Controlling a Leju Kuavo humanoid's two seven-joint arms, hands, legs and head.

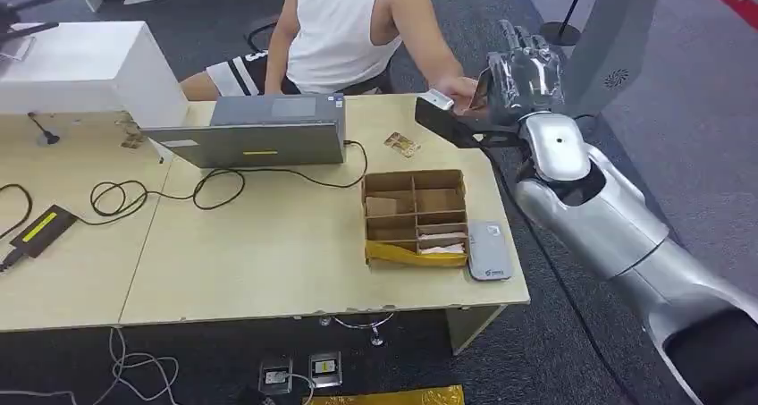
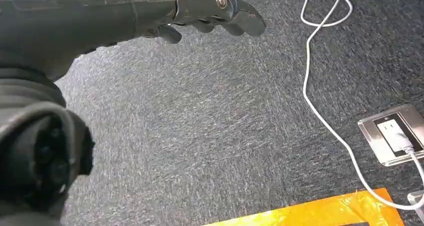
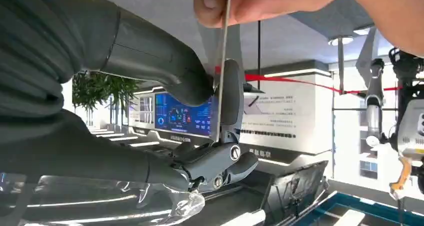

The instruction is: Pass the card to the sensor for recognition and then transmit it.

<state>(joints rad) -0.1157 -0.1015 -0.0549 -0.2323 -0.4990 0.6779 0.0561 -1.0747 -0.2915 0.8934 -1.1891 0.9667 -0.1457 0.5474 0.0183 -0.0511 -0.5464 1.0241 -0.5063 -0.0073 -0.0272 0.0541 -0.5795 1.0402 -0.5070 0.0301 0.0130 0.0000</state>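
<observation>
My right hand [image 1: 523,70] is raised beyond the table's far right corner. It pinches a thin card [image 1: 438,99] between thumb and a finger. In the right wrist view the card [image 3: 221,61] appears edge-on, its lower part held by my fingers [image 3: 231,96]. A person's hand [image 3: 260,4] grips the card's other end; the same hand [image 1: 462,88] meets mine in the head view. A flat grey sensor [image 1: 489,250] lies on the table beside the cardboard box. My left hand [image 2: 210,11] hangs over the carpet, fingers loosely apart and holding nothing.
A person in a white top sits behind the table [image 1: 268,253]. A divided cardboard box [image 1: 416,213], a grey laptop [image 1: 259,132], black cables and an adapter [image 1: 40,228] lie on it. A floor socket [image 2: 395,133] and white cable [image 2: 320,101] lie below.
</observation>
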